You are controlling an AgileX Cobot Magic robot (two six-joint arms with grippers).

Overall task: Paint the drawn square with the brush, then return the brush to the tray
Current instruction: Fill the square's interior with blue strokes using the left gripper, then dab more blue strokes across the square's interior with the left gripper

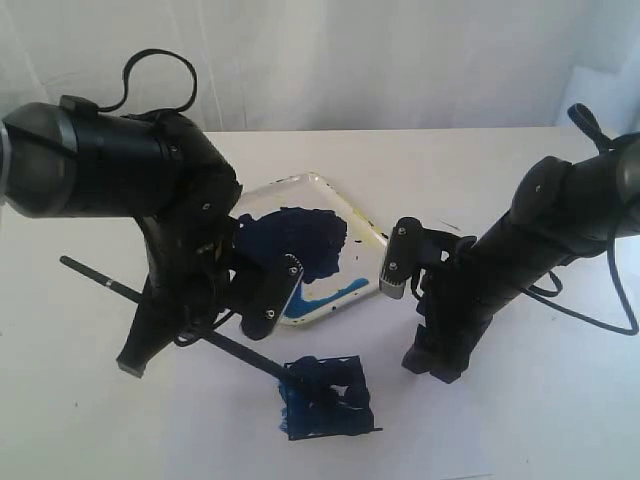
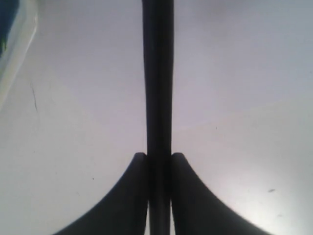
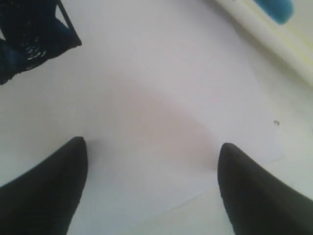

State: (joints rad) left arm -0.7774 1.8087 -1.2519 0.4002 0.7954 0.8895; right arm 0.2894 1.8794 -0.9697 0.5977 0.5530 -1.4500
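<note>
Nearest, the drawn square (image 1: 325, 400) is smeared glossy dark blue, and the brush (image 1: 250, 357) rests its tip on one corner. The left gripper (image 2: 159, 161) clenches the thin black stick handle. The right gripper (image 3: 151, 152) hangs released over the matte white table (image 1: 520, 420). Beyond lies the rounded, rimmed tray (image 1: 290, 188), blotched dark blue.

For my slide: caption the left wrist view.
Left gripper clamps the long thin black brush over the white table.
</note>
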